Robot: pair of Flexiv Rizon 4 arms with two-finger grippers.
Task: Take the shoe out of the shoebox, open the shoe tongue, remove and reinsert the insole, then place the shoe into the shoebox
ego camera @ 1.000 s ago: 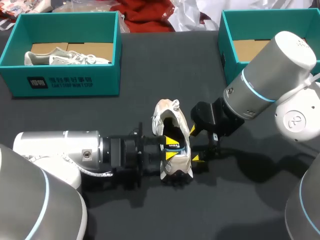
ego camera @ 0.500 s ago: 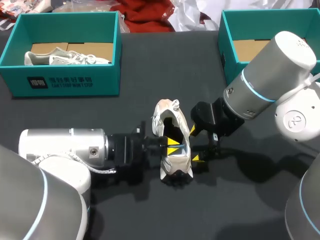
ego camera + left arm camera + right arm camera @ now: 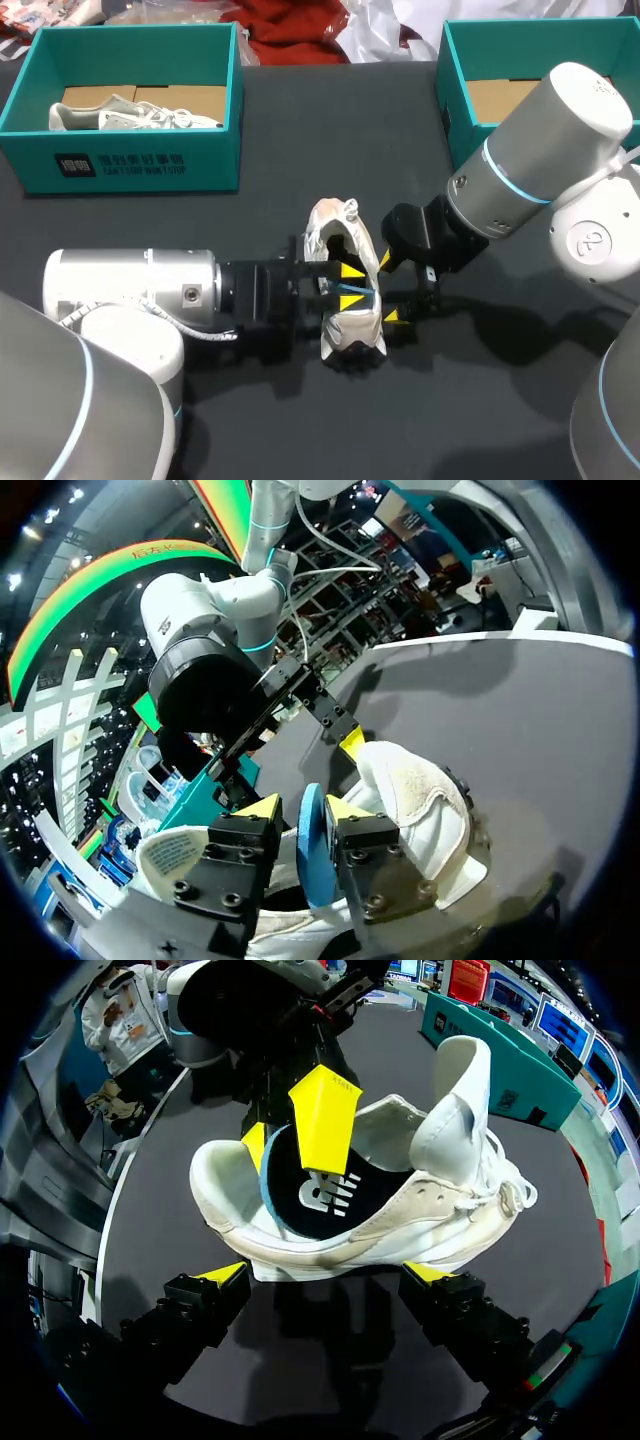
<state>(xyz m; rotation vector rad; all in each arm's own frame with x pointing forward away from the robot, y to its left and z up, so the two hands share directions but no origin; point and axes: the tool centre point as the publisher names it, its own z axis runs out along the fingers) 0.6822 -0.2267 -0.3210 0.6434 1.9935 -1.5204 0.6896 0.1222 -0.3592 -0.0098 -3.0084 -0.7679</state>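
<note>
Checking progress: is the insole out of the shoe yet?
Not out. Most of the insole lies inside the shoe; the left gripper's fingers stand apart around its raised blue edge.

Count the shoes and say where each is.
2. A white sneaker lies in the left shoebox; a cream sneaker sits on the table. The right arm partly hides the right shoebox; another may be inside.

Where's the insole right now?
In the head view the insole is inside the shoe at the table's middle, its blue heel edge at the left gripper.
</note>
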